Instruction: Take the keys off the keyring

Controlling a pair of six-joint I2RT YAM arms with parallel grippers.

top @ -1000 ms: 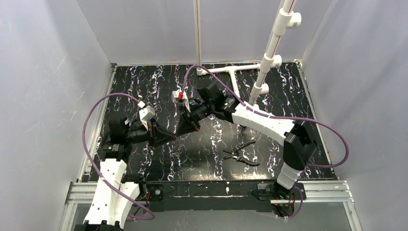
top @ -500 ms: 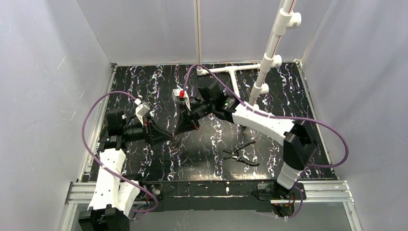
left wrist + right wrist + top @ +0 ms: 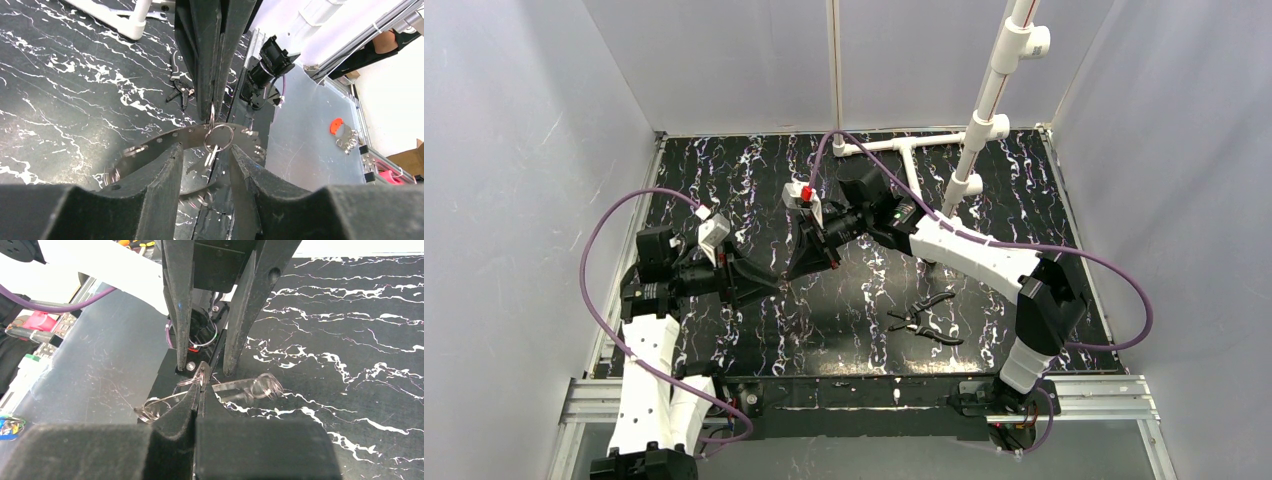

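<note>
Over the black marbled table point(image 3: 754, 170), the keyring point(image 3: 218, 137) is held in the tightly closed right gripper point(image 3: 198, 390), so the parted left gripper point(image 3: 206, 152) around it should be closed only on the hanging key point(image 3: 212, 154).

Black white-veined table point(image 3: 1034, 190), silvery keyring point(image 3: 187, 135), purple cable point(image 3: 1144, 305), black-handled pliers point(image 3: 921, 320)

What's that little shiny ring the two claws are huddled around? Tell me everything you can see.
The small silvery wire keyring is a round, hollow loop, upright over the black marbled table, its top pinched in the shut right gripper. A metal piece dangles from it; a curved hole-punched metal strip crosses it. Fingers of the open left gripper flank it.
</note>
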